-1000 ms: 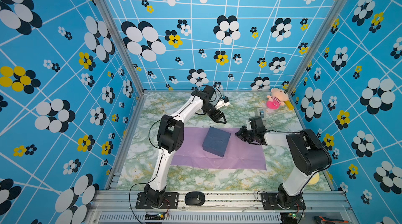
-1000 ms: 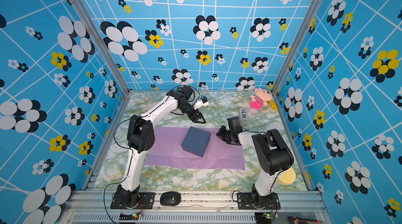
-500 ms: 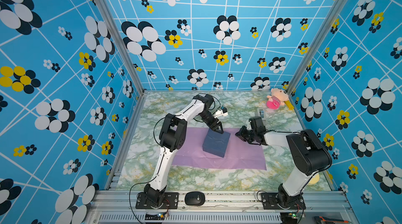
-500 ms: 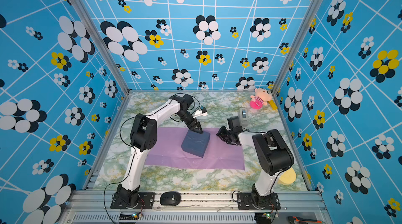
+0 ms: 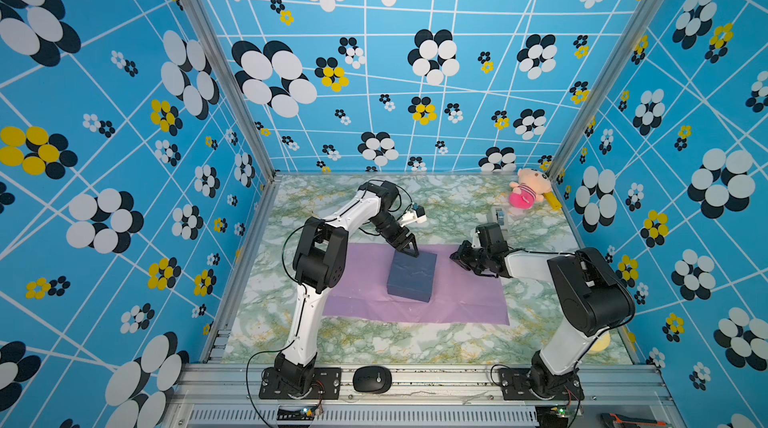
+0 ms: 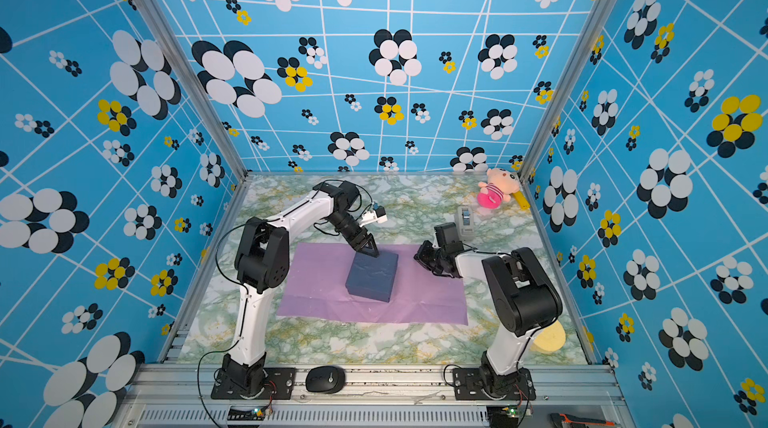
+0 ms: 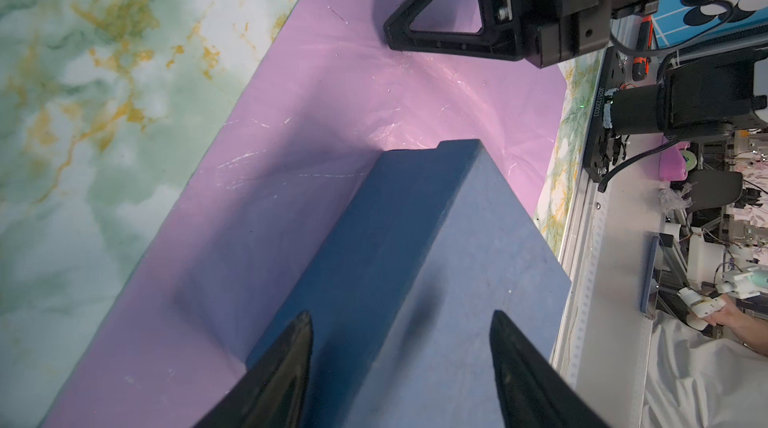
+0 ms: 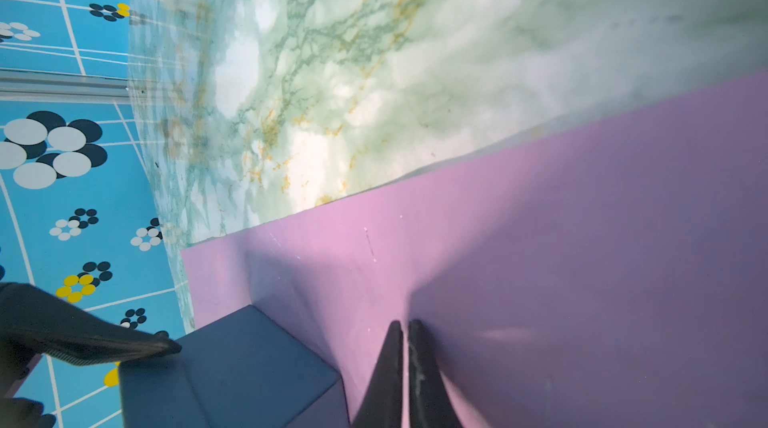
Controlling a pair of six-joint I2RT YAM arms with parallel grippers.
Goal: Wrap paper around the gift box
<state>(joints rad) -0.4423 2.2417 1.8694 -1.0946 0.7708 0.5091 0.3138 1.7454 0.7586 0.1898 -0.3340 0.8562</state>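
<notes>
The dark navy gift box [image 5: 411,276] [image 6: 372,276] sits on the lilac paper [image 5: 465,301] [image 6: 324,293], which lies flat on the marble table. My left gripper [image 5: 411,251] [image 6: 371,251] is open at the box's far edge. In the left wrist view its fingers [image 7: 299,347] straddle the box [image 7: 436,259] at that top edge. My right gripper [image 5: 455,257] [image 6: 417,257] is shut, its tips down on the paper [image 8: 540,238] right of the box [image 8: 232,372]. Creases radiate from there. Whether paper is pinched I cannot tell.
A grey tape dispenser [image 5: 498,216] stands behind the right gripper. A pink plush toy [image 5: 528,193] lies in the far right corner. A yellow disc [image 6: 548,338] sits behind the right arm's base. Patterned walls close in three sides; a black mouse [image 5: 372,379] rests on the front rail.
My left gripper came down and nearer from beyond the paper onto the box's far edge. The right arm and paper have stayed put; the box has turned a little.
</notes>
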